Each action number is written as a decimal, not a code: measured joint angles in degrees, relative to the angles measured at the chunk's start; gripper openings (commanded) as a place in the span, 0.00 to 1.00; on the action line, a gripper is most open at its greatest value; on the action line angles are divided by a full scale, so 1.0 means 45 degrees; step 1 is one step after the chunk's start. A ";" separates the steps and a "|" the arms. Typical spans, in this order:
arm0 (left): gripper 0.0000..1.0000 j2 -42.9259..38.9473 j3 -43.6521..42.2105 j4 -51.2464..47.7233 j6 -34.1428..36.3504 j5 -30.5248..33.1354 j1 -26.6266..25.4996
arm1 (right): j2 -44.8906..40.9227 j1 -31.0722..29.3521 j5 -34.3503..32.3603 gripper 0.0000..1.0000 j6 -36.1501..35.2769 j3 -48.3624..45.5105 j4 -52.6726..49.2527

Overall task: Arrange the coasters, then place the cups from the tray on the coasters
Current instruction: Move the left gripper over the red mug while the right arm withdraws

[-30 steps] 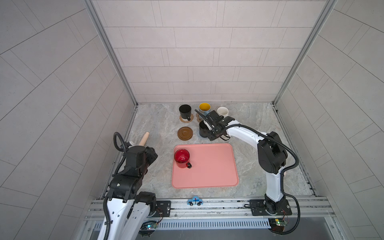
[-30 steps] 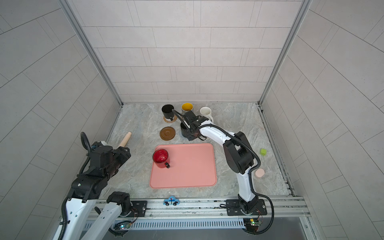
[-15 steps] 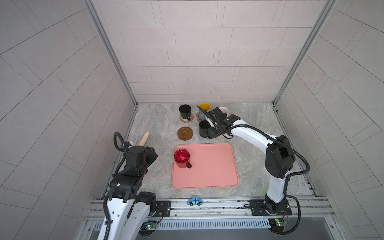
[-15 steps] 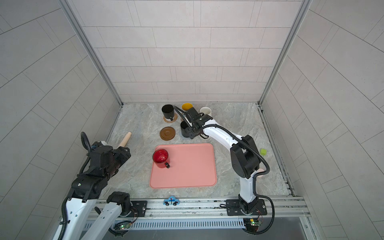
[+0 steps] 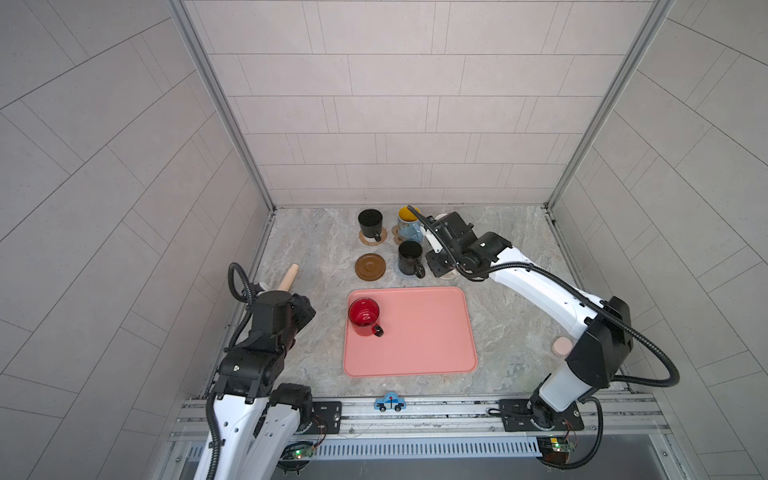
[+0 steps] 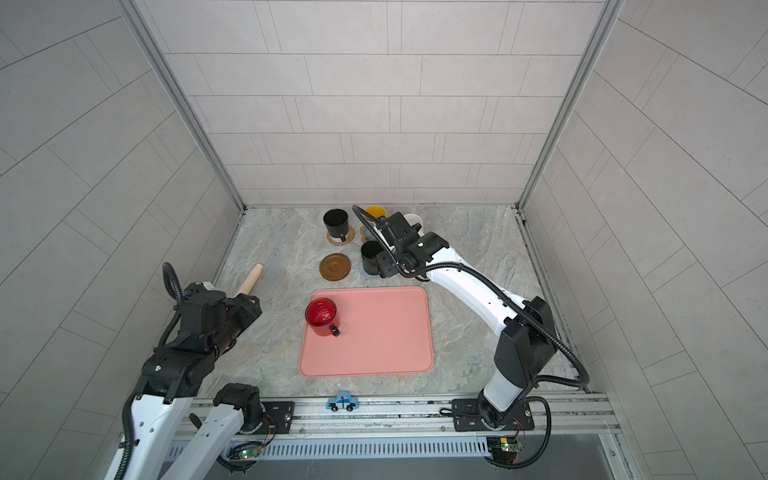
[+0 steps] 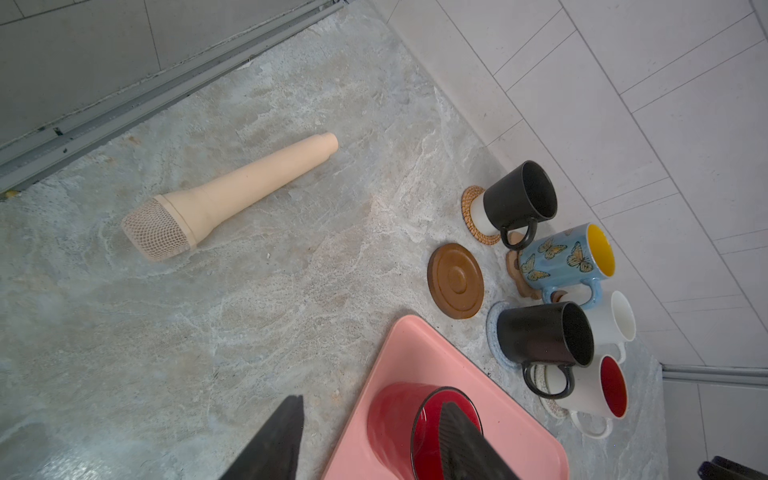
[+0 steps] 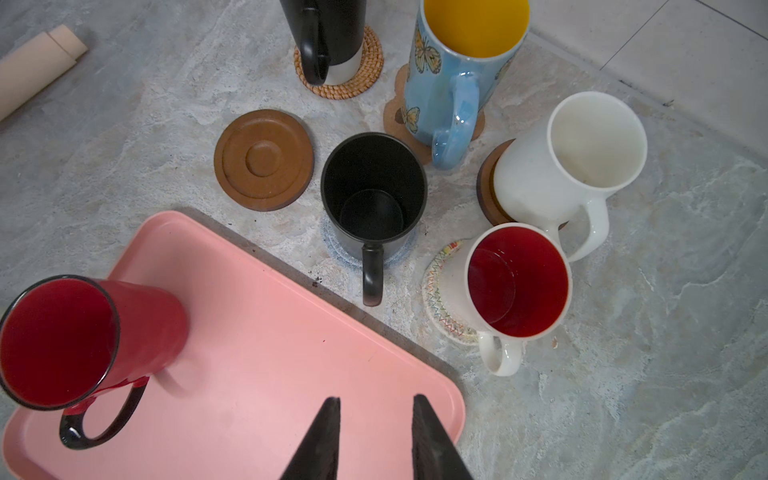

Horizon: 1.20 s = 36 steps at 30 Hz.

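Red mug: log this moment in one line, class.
red mug: on tray | brown coaster: bare | left gripper: open, empty | right gripper: open, empty

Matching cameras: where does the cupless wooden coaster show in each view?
In a top view: wooden coaster beyond the far-left corner of the tray.
In a top view: wooden coaster, same spot.
Left wrist: coaster between tray corner and rattan coaster.
Right wrist: coaster beside central black mug.
Shared landmark: the tray.

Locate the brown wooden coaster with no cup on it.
In both top views the empty wooden coaster lies just beyond the tray, at its far left corner, left of the nearer black mug.
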<state>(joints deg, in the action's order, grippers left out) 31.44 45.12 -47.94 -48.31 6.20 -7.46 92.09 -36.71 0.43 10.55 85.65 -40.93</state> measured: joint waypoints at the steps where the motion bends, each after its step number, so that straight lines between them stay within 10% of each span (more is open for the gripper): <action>1: 0.58 0.0131 0.0165 -0.0146 0.0039 -0.0092 0.0000 | -0.0209 -0.0078 -0.0019 0.33 0.0019 -0.0204 0.0000; 9: 0.57 0.1039 0.0777 -0.1248 -0.0418 -0.1744 -0.0719 | -0.1899 -0.0165 -0.0486 0.34 0.0350 -0.1637 0.0097; 23: 0.57 0.4197 0.0797 -0.1462 -0.4148 0.0821 -0.9544 | -0.4017 -0.0097 -0.1491 0.35 0.0733 -0.3196 0.0170; 36: 0.57 0.7684 0.1205 0.0019 -0.5795 0.1132 -1.0467 | -0.5586 0.0063 -0.1972 0.36 0.0811 -0.4265 0.0092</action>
<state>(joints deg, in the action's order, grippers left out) 66.02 50.54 -47.86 -74.39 11.29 -54.57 66.96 -36.42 -8.45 14.20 66.46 -40.51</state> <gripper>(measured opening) 0.570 0.360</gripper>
